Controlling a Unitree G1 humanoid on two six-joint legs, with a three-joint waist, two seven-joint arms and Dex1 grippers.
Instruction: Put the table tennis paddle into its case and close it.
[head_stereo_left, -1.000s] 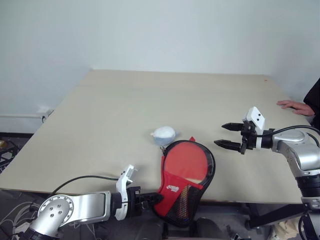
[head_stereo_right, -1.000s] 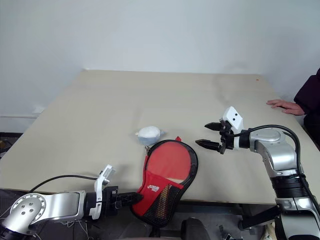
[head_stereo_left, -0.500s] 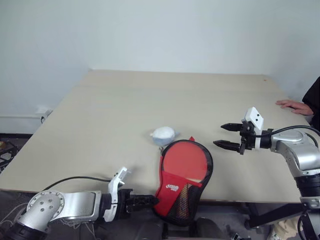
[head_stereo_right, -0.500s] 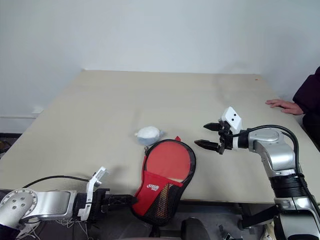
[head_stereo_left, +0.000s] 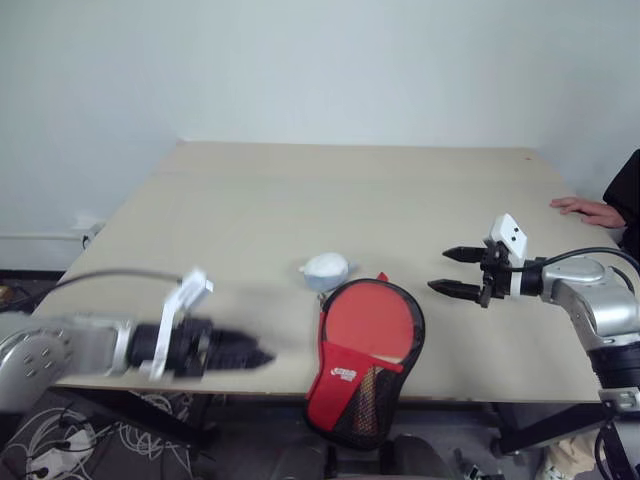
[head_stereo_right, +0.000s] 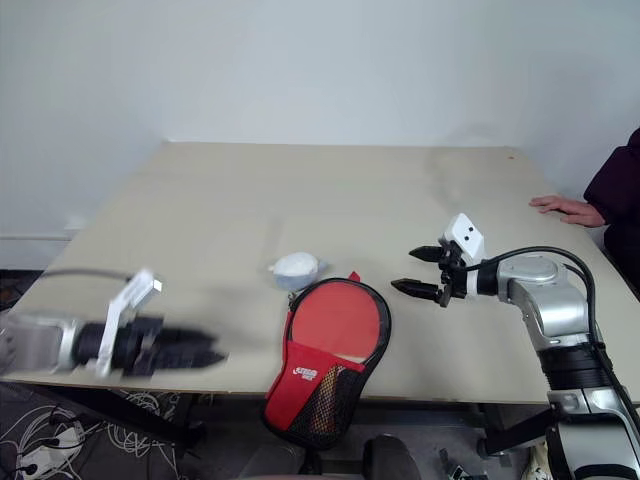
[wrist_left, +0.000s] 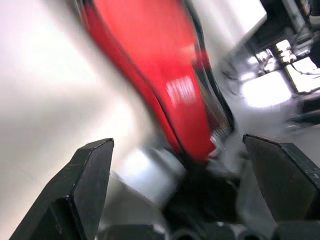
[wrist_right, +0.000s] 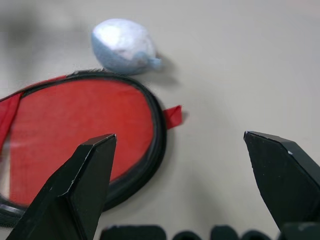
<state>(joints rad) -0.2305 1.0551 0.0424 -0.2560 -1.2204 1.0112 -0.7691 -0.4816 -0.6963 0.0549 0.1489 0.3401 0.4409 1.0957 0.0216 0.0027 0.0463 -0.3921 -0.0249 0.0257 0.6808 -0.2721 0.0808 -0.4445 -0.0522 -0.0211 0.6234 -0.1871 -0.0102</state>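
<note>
From my head camera I see the case lying at the near edge of the worktop, its narrow mesh end hanging over the rim, with the table tennis paddle tucked inside and its red face showing through the unzipped mouth; I judge the overhang leaves the handle end reachable from below. A small pale lump sits just beside the case's far rim. My left gripper hangs off to the left of the case, apart from it, blurred, and grasping nothing. My right gripper hovers over the worktop to the right of the case, fingers spread wide and empty, near but not touching. A person's hand rests at the far right edge. Along my left wrist, both black fingers stand far apart with the red case smeared between them in the distance, so that gripper is released. Along my right wrist, the spread fingers frame the case's black rim and the lump beyond; closing the zip is not yet done.
</note>
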